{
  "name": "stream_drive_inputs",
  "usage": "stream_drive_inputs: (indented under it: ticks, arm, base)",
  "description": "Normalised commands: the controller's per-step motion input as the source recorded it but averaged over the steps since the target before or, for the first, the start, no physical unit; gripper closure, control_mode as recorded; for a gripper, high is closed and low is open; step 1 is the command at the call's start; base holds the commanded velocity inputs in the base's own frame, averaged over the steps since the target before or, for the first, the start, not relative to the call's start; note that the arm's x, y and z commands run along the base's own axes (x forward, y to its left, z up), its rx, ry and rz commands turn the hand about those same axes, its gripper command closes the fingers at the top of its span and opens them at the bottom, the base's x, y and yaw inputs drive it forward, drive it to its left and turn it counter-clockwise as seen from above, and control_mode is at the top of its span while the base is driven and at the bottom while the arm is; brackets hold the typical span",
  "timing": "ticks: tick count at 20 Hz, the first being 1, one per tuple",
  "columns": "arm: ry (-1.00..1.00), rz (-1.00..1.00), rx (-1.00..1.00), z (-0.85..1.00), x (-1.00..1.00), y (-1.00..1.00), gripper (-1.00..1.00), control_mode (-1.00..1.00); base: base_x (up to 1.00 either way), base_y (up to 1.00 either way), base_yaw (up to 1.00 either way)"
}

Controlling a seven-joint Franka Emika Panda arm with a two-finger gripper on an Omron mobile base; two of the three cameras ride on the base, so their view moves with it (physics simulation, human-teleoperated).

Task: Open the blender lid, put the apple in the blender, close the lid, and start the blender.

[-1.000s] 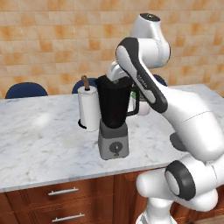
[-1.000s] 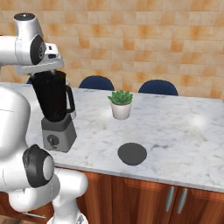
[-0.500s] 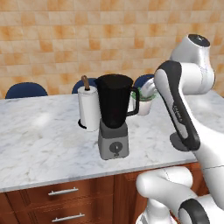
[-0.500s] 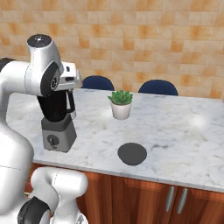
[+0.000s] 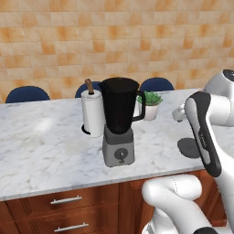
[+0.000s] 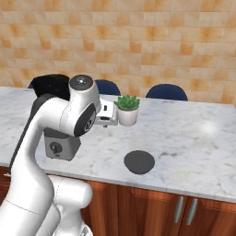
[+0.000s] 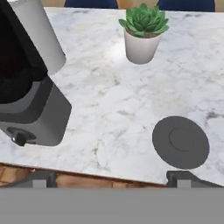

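Gripper (image 7: 109, 177) wide open, empty — in the hand view its two finger tips stand well apart at the bottom, nothing between them. It looks down over the marble surface (image 7: 109, 105) from above its front edge, between the blender and the lid.

Blender (image 5: 119, 122) stands on the surface near the front edge, just beside the paper-towel roll (image 5: 93, 112). Jar top is open; the hand view shows only a dark interior, contents too dark to tell. Blender lid (image 7: 180, 141) lies flat on the surface, well apart from the blender to its right, in front of the potted plant (image 7: 142, 31).

Apple: I cannot find it on the surface; judging from that, it may already be in the jar, but the jar's black wall hides any proof.

Progress, as judged: lid is off — step one done. Apple step likely done, unconfirmed. Left to do: pick up the lid, seat it on the jar, turn the knob (image 5: 121, 155) on the grey base.

Against the earlier frames: a second ago the arm hung over the jar's mouth; half a second ago it was drawing off to the right. Now the hand is clear of the blender and points toward the lid's side of the surface. Blender, lid, roll and plant have not shifted.
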Motion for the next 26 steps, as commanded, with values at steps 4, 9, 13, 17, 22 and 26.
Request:
stream_drive_inputs:
  ticks: [4, 9, 13, 17, 22, 26]
  arm:
    - [0.04, -0.12, 0.0, -0.65, 0.05, -0.91, -1.0, -1.0]
    - [0.15, -0.27, 0.0, -0.69, 0.0, -0.49, -1.0, -1.0]
    - [0.18, -0.22, 0.0, -0.69, 0.06, -0.5, -1.0, -1.0]
    - [0.08, -0.13, 0.08, -0.48, 0.23, -0.53, -1.0, -1.0]
    - [0.03, -0.01, 0.02, -0.44, 0.44, -0.22, -1.0, -1.0]
    - [0.04, 0.0, 0.0, -0.39, 0.43, -0.13, -1.0, -1.0]
  base:
    - [0.0, 0.0, 0.0]
    - [0.0, 0.0, 0.0]
    - [0.0, 0.0, 0.0]
    - [0.0, 0.0, 0.0]
    - [0.0, 0.0, 0.0]
    - [0.0, 0.0, 0.0]
